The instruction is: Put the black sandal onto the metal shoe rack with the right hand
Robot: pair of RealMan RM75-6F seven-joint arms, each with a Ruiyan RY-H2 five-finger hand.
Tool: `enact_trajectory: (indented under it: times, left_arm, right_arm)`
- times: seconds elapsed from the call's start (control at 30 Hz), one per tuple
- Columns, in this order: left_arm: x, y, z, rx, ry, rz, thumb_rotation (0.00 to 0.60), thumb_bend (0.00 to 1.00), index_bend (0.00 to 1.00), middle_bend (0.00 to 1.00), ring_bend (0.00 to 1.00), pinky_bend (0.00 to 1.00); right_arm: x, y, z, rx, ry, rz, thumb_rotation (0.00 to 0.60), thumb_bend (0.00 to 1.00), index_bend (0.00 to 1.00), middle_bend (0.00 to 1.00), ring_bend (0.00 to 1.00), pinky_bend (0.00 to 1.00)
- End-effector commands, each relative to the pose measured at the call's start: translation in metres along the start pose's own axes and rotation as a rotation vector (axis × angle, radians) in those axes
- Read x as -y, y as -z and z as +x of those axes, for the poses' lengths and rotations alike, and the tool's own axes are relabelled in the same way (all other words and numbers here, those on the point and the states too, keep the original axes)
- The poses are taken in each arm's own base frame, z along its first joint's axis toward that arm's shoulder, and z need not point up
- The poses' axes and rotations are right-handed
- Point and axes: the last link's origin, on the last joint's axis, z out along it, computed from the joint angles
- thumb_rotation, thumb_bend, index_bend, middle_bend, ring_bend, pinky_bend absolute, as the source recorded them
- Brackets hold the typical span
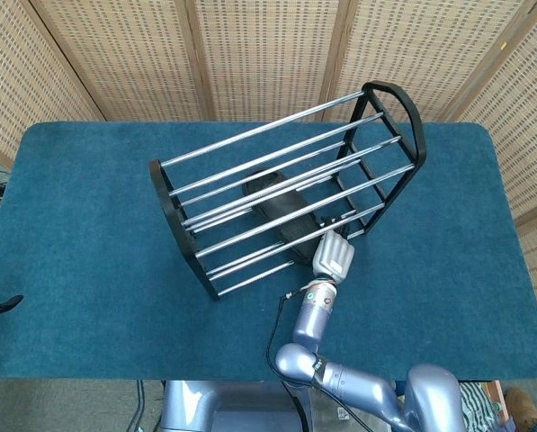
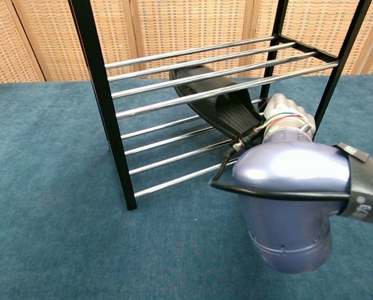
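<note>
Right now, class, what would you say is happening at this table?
The robot's right hand is at the heel end of a black sandal, feeding it toe-first into a metal shoe rack that stands on a blue-covered table. The sandal is tilted, lying over the lower rails and under the upper ones. Whether the fingers grip or only touch it cannot be seen, since the arm hides them. The left hand is just in view at the far left edge.
</note>
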Motion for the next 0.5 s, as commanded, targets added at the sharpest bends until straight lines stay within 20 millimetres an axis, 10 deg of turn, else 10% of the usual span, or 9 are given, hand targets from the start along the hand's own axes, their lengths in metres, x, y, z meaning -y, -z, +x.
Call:
enact_trajectory:
  times: [0.03,0.5]
  left_arm:
    - [0.0002,0.0,0.0,0.001,0.0,0.001,0.6,0.1,0.0,0.0,0.0,0.0]
    - [0.0003,0.0003,0.0004,0.002,0.003,-0.005,0.6,0.1,0.0,0.0,0.0,0.0]
  right_arm:
    - [-0.0002,0.0002,0.0014,-0.001,-0.008,-0.004,0.6,0.0,0.12,0.0,0.0,0.04]
    - [-0.0055,0.0071,0.0066,0.022,-0.021,-0.006,0.6,0.0,0.12,0.0,0.0,0.0]
